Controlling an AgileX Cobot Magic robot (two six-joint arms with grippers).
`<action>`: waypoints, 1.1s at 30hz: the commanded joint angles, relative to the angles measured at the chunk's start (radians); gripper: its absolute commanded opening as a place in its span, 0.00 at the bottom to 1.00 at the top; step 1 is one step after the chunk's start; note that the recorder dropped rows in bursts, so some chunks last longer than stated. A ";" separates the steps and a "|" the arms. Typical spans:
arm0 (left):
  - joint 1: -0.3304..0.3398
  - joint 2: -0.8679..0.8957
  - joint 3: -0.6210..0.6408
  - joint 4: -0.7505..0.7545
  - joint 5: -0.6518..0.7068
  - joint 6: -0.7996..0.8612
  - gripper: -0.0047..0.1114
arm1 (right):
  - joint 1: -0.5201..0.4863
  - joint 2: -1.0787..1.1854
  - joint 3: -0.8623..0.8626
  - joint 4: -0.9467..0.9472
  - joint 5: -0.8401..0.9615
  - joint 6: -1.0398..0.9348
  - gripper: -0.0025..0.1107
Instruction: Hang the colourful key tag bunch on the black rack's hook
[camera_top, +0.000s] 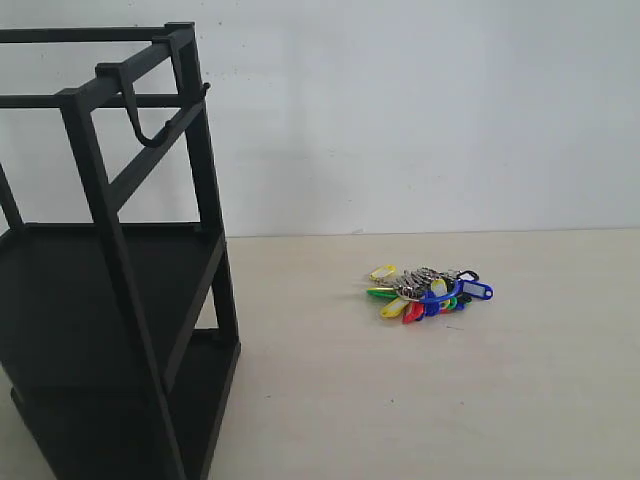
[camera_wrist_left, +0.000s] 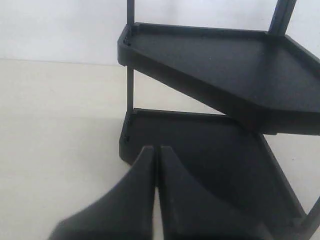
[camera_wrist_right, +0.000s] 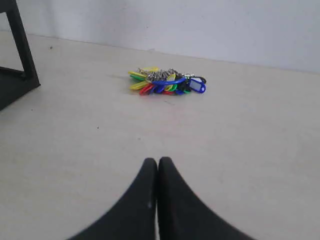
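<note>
The colourful key tag bunch (camera_top: 428, 292) lies flat on the pale table, right of centre, with yellow, green, red and blue tags; it also shows in the right wrist view as the key tag bunch (camera_wrist_right: 166, 83). The black rack (camera_top: 110, 290) stands at the left, and its small curved hook (camera_top: 148, 128) hangs from a top bar. My right gripper (camera_wrist_right: 158, 161) is shut and empty, well short of the bunch. My left gripper (camera_wrist_left: 157, 148) is shut and empty, in the air, well short of the rack. Neither gripper shows in the exterior view.
A white wall runs behind the table (camera_top: 450, 400). The rack's upper shelf (camera_wrist_left: 225, 60) juts out above the lower one in the left wrist view. A rack leg (camera_wrist_right: 22, 50) stands at the edge of the right wrist view.
</note>
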 joint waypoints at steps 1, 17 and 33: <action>-0.001 -0.002 -0.001 0.005 -0.008 0.003 0.08 | -0.009 -0.004 -0.001 -0.012 -0.075 -0.062 0.02; -0.001 -0.002 -0.001 0.005 -0.008 0.003 0.08 | -0.009 0.001 -0.150 -0.012 -0.962 0.036 0.02; -0.001 -0.002 -0.001 0.005 -0.008 0.003 0.08 | -0.009 1.247 -0.891 -0.008 -0.050 0.244 0.02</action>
